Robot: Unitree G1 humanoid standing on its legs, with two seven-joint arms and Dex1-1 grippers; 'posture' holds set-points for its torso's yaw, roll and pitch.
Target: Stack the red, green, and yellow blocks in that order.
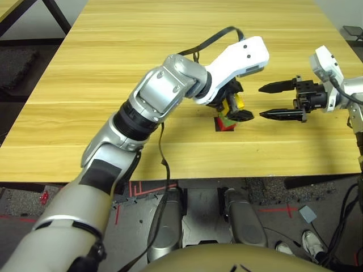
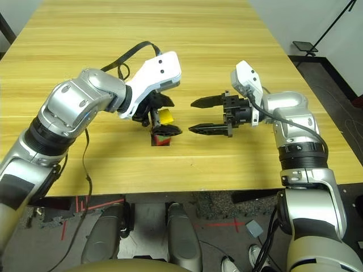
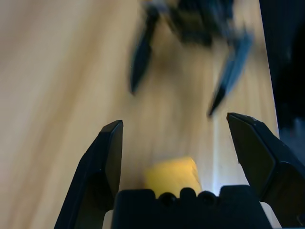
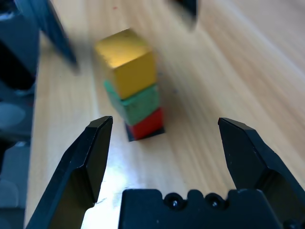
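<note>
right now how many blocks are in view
3, all in one stack beside the open left gripper: red block at the bottom on a black patch, green block on it, yellow block on top.

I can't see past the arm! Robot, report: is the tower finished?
Both end effectors, left and right, open, empty. Yellow block on green block on red block: stack standing. Nothing in the way.

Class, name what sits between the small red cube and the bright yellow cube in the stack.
The light green cube, between red cube and yellow cube, in the right wrist view.
</note>
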